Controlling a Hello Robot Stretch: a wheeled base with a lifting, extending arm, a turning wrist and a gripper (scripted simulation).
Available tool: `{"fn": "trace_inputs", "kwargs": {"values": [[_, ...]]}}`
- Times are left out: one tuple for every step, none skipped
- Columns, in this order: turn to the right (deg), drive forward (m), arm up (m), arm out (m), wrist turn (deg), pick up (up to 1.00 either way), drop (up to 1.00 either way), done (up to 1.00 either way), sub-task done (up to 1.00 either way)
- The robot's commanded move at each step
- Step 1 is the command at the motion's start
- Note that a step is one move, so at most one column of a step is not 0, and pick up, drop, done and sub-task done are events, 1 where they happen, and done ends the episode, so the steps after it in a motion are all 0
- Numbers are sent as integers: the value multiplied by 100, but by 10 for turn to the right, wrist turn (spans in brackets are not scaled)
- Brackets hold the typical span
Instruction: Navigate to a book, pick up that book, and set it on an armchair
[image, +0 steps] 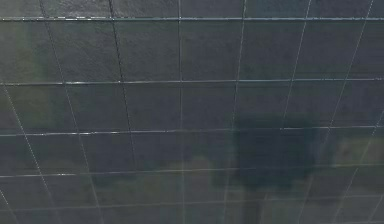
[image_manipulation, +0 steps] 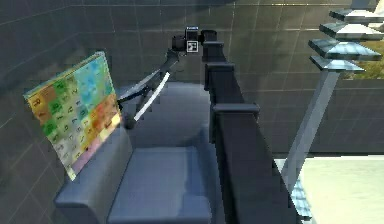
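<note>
A flat book with a colourful patchwork cover stands tilted at the arm side view's left, over the left armrest of a grey-blue armchair. Its lower edge meets the armrest in the picture, so I cannot tell whether it rests there. My gripper reaches down-left from the arm's far end, and its thin fingers end at the book's right edge. I cannot tell whether the gripper holds the book. The dark arm bar runs up along the armchair's right side.
A pale slanted pole topped by several tiered flat plates stands at the arm side view's right, with a light floor patch below it. Dark tiled wall lies behind the armchair. A dark tiled surface spans the forward view.
</note>
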Motion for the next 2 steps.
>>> {"fn": "trace_inputs", "kwargs": {"values": [[0,0,0,0,450,0,0,0,0],[0,0,0,0,450,0,0,0,0]]}}
